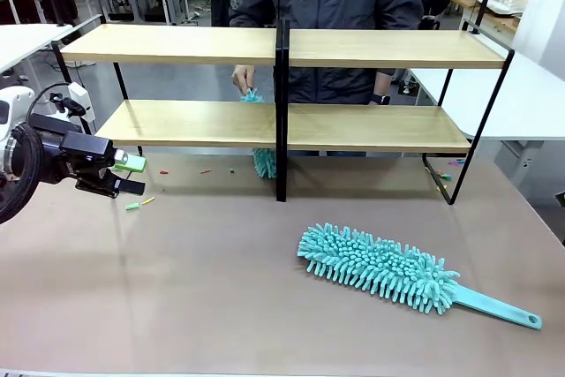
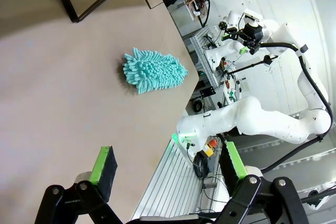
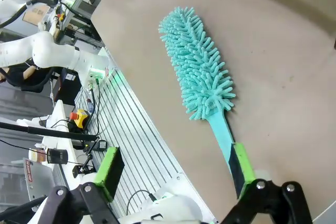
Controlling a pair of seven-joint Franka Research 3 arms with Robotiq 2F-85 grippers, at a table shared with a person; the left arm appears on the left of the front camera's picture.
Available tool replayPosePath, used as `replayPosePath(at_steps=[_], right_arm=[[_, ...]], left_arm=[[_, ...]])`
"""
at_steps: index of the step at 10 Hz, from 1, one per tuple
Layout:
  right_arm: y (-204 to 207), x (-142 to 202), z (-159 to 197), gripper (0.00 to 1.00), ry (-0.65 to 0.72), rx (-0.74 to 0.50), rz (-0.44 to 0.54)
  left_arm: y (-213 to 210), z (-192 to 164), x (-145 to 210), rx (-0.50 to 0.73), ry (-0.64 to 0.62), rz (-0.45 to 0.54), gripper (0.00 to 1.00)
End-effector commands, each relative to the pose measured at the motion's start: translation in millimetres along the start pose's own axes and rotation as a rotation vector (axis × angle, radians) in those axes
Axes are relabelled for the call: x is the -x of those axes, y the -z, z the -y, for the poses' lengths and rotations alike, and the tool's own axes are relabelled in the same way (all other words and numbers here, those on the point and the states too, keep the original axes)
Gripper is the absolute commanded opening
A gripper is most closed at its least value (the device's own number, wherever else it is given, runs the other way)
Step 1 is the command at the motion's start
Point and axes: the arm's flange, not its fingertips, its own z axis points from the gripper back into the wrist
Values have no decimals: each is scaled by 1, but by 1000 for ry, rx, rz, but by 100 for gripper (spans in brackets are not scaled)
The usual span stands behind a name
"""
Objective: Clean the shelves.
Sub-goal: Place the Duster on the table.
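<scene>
The open, empty right gripper [image 3: 176, 182] hangs over the teal duster [image 1: 380, 264], seemingly nearest its handle end, whose long axis runs diagonally before the shelves [image 1: 282, 125].

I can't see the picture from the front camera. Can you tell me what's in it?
A fluffy teal duster lies on the brown table in front of the shelves, a wide two-level wooden rack. Behind the rack, a person's hand holds a second teal duster that hangs past the lower board. The robot's left end effector hovers at the left, open and empty.
</scene>
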Motion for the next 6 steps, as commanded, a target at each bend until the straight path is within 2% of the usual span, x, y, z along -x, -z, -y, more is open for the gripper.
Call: replayPosePath(at_steps=[1, 6], right_arm=[[0, -1, 1, 100, -16, 1, 10], [0, -1, 1, 100, -16, 1, 10]], left_arm=[[2, 2, -1, 22, 12, 22, 100], [2, 2, -1, 22, 12, 22, 100]])
